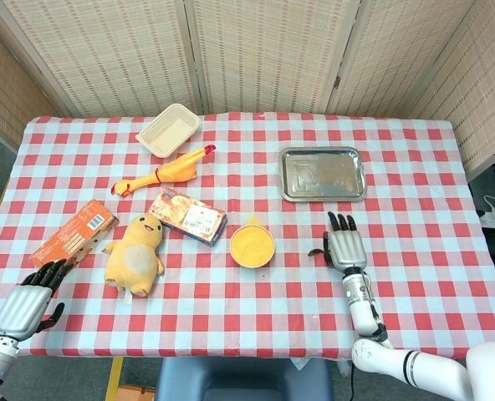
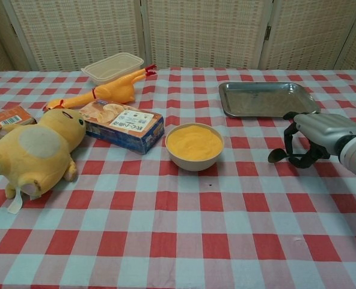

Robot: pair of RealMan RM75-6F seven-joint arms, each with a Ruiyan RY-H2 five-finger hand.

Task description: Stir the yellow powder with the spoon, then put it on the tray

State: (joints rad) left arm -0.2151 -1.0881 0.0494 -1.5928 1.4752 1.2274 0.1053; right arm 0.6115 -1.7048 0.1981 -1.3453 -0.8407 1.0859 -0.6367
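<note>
A white bowl of yellow powder [image 1: 252, 246] [image 2: 194, 144] stands near the table's middle. Right of it, my right hand [image 1: 345, 248] [image 2: 319, 132] grips the handle of a dark metal spoon [image 1: 317, 251] [image 2: 276, 156]. The spoon's bowl pokes out to the left and hangs just above the cloth. Behind the hand lies the steel tray [image 1: 323, 174] [image 2: 268, 99], with nothing on it. My left hand [image 1: 28, 302] rests at the table's near left corner holding nothing, its fingers loosely apart; only the head view shows it.
A yellow plush toy [image 1: 135, 255] [image 2: 36, 150], a biscuit box [image 1: 187, 216], an orange carton [image 1: 73, 231], a rubber chicken [image 1: 165, 171] and a beige food container [image 1: 169, 129] fill the left half of the checked table.
</note>
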